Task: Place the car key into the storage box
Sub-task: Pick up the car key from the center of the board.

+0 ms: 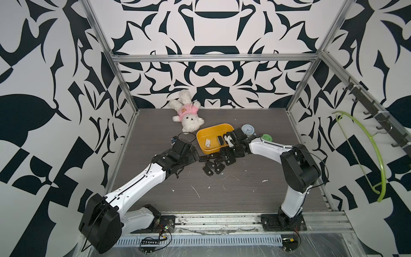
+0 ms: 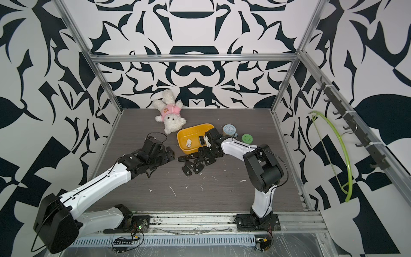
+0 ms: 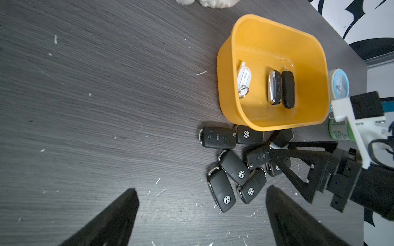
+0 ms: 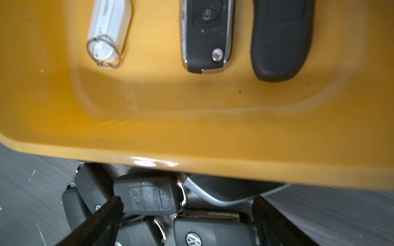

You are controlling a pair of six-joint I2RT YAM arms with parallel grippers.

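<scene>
Just outside the box's point(image 1: 214, 126) near wall, black keys point(image 1: 214, 165) lie piled on the table point(image 3: 106, 106). Over them hangs the right claw point(image 4: 187, 200), fingers wide apart and gripping nothing, one tip at the end of a three-button key point(image 4: 153, 198) lying loose between them. Beside the pile the left claw point(image 3: 201, 188) gapes empty. Two fobs point(image 3: 275, 87) and a white tag point(image 3: 244, 77) lie inside the box.

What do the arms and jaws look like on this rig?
The left arm and right arm both have white link shells with black seams and screw dots, bulky black joint housings and black bases. Thin black cables loop off each arm. The jaws are matte black and tapered; the right pair has triangular cut-outs.
</scene>
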